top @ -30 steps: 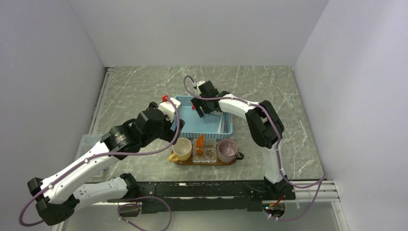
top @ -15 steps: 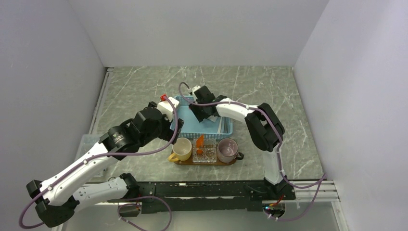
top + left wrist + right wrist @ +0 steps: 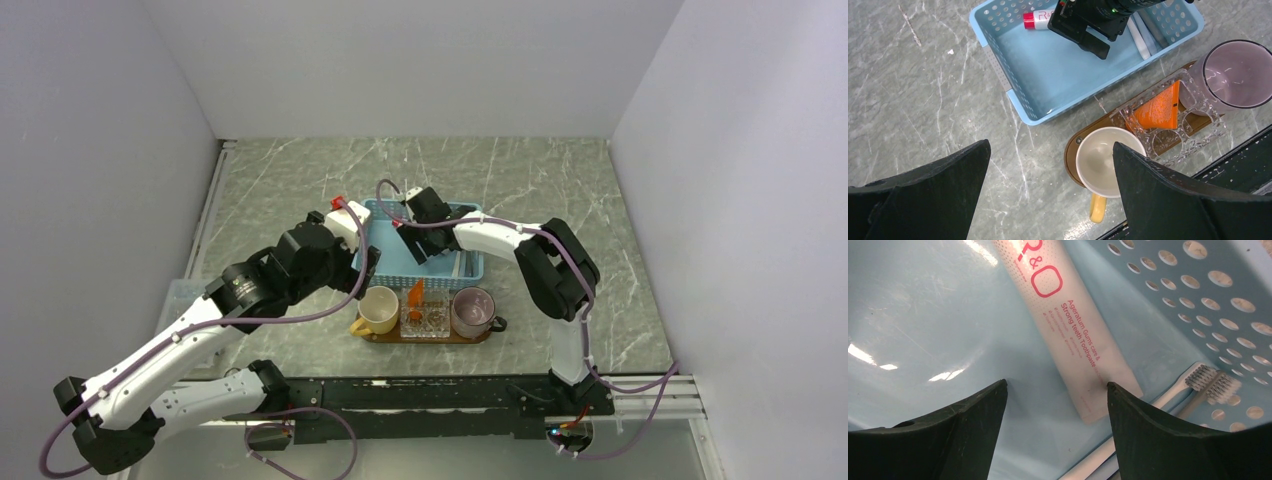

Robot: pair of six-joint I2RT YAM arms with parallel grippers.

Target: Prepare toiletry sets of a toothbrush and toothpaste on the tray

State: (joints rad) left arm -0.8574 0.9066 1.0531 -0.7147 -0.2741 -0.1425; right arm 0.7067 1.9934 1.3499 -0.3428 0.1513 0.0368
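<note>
The white toothpaste tube (image 3: 1073,330) lies flat in the blue basket (image 3: 470,272) beside pale toothbrushes (image 3: 1198,377). It also shows in the left wrist view (image 3: 1038,19), with a red cap. My right gripper (image 3: 1056,385) is open and low inside the basket, with its right finger at the tube's flat end. The orange tube (image 3: 1160,107) stands in a clear glass holder (image 3: 1198,130) on the brown wooden tray (image 3: 1073,150). My left gripper (image 3: 1049,145) is open and empty, held above the table just left of the tray.
A cream mug (image 3: 1108,160) with a yellow handle stands on the tray's left end. A purple cup (image 3: 1235,75) stands on its right end. The basket's perforated wall (image 3: 1208,305) rises close to the right of my right gripper. The black arm rail (image 3: 420,395) runs along the near edge.
My right gripper has moved toward the near side inside the basket, closer to the white tube. My left arm has barely shifted.
</note>
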